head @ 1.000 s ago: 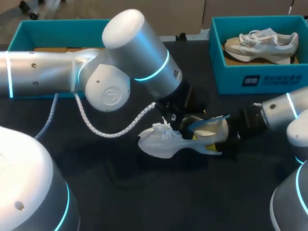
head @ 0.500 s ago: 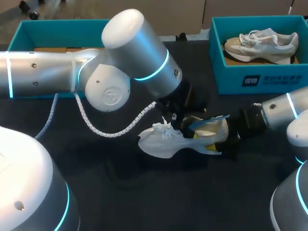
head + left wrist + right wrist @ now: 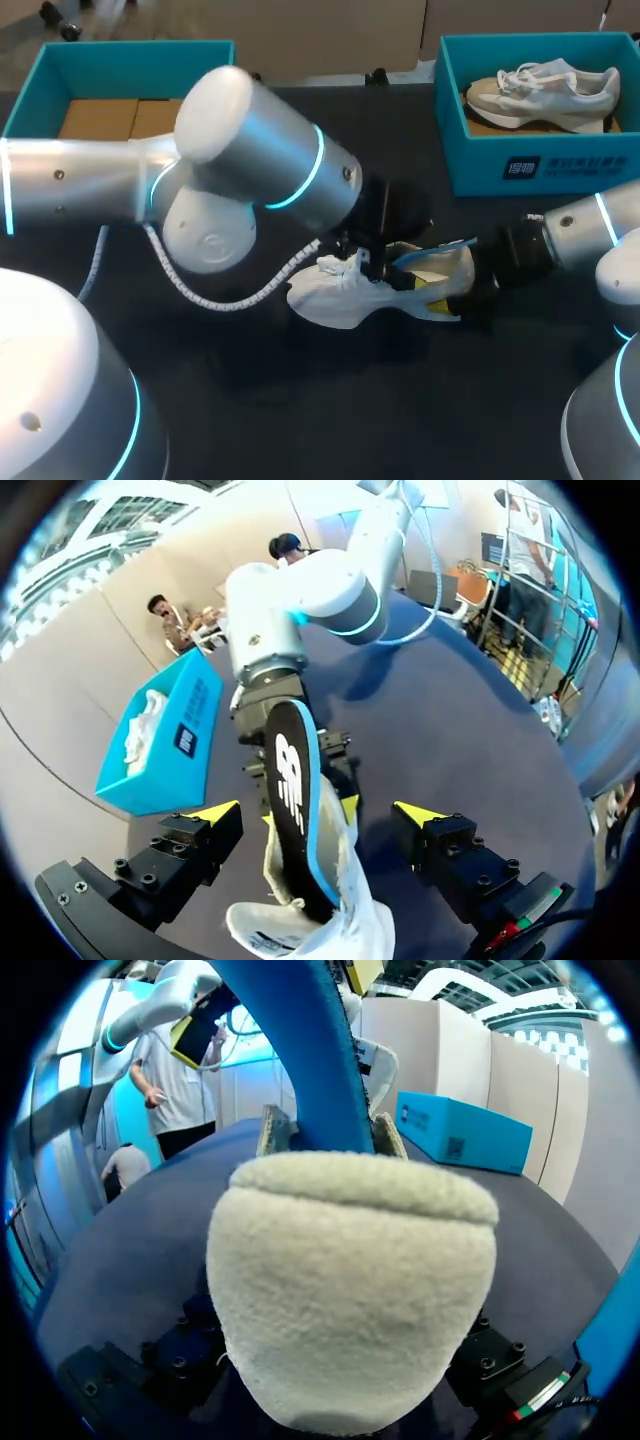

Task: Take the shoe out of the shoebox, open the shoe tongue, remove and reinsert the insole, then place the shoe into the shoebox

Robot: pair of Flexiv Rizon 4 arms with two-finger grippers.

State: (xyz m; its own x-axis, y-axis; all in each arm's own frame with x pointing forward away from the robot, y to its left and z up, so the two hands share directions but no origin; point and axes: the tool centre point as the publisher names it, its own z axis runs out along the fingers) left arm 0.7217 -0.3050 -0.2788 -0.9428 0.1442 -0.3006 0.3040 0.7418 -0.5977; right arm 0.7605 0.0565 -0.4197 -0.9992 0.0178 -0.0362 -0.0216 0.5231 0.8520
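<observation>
Mid-desk point(image 3: 300, 420), between the two arms, you've got the shoe point(image 3: 335, 298): white, held upright, toe to the left, heel to the right. The right tool point(image 3: 432, 295) comes in from the right and is clamped on the heel end, with a yellow tip on each side of it. In the right wrist view the fleecy heel collar fills the space between its fingers, and the tips themselves are hidden. The insole point(image 3: 295, 810), black with a blue rim, sticks part-way out of the shoe's opening, rising past the heel collar. The left tool point(image 3: 318, 815) reaches in from the left and sits over the lace end of the shoe. Its fingers are spread wide, one on each side of the insole and neither touching it, so it has hold of nothing. You can't tell from these views whether the shoe rests on the desk or hangs just off it. Far left there's a teal shoebox point(image 3: 120, 55) with brown card showing on its floor. Far right is a second teal shoebox point(image 3: 520, 165) with another pale shoe point(image 3: 545, 92) lying in it, well apart from the one mid-desk.
</observation>
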